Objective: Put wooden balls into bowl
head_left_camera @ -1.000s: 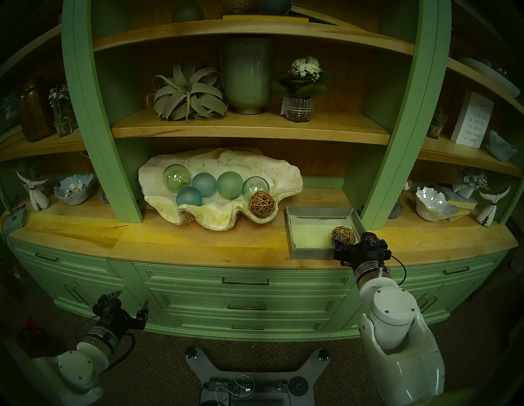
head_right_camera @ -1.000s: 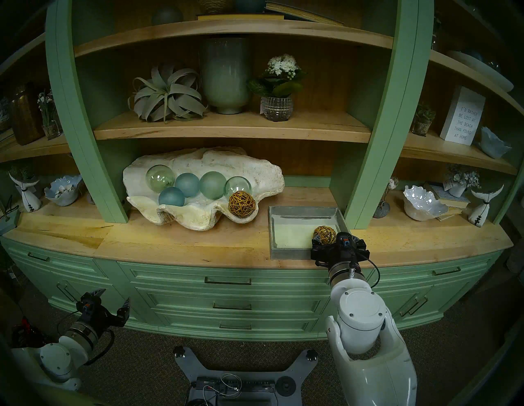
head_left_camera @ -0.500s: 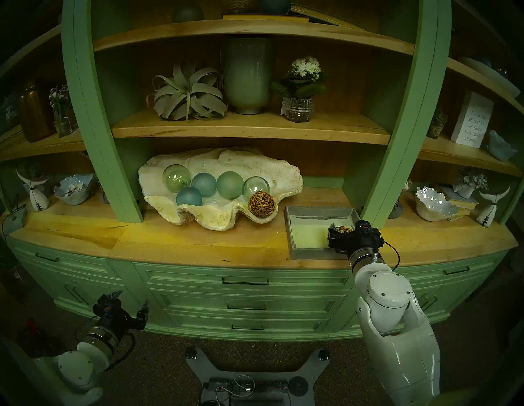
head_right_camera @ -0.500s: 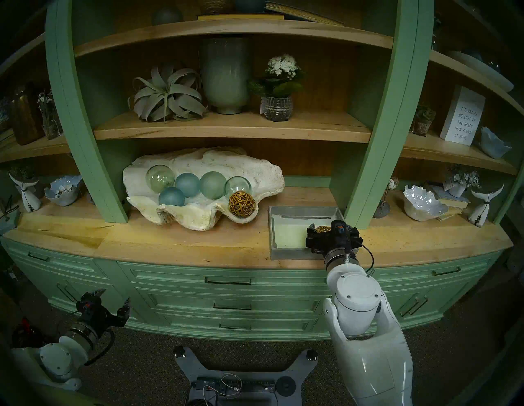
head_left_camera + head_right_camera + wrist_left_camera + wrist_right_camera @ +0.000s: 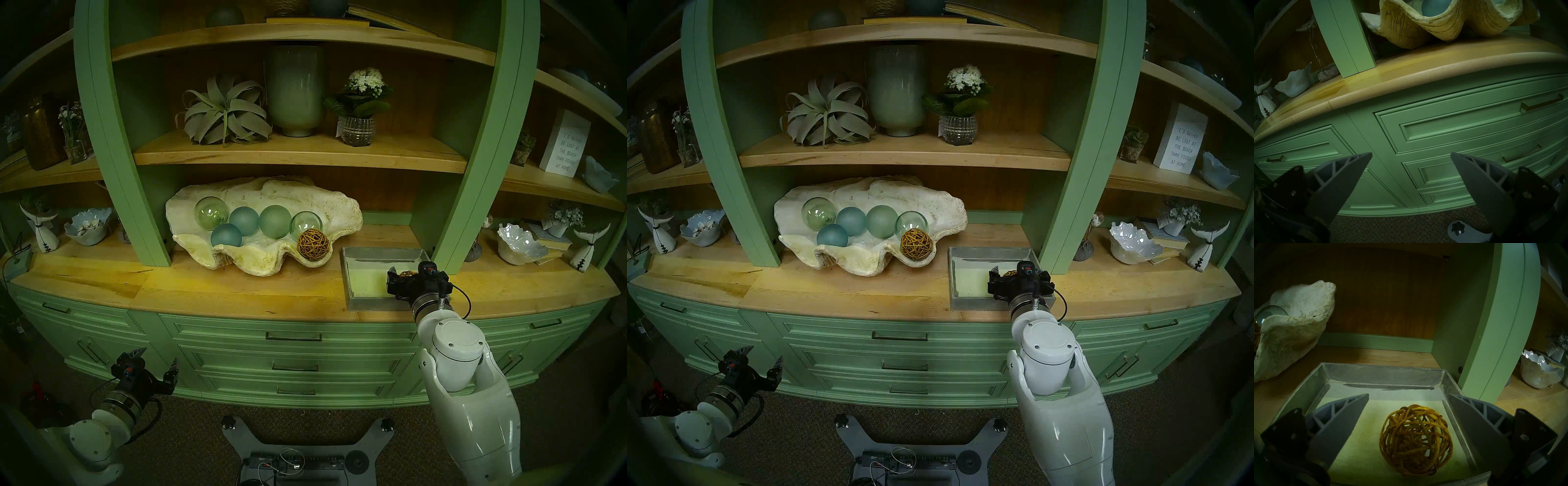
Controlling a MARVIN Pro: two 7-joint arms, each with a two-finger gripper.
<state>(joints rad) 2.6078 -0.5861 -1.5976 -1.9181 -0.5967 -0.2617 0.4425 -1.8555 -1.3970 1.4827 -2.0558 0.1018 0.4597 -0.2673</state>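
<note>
Right gripper (image 5: 1407, 396) agape — rattan ball (image 5: 1416, 439) between.

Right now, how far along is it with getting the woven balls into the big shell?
Halfway. One woven ball already sits in the clam shell. The right end effector, open, straddles the second ball in the grey tray. Left: grasp, carry, drop it in.

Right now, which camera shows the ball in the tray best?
The right wrist view: the ball sits whole between the open right gripper's fingers. Both head views show only its top behind that gripper. The left wrist view misses it.
</note>
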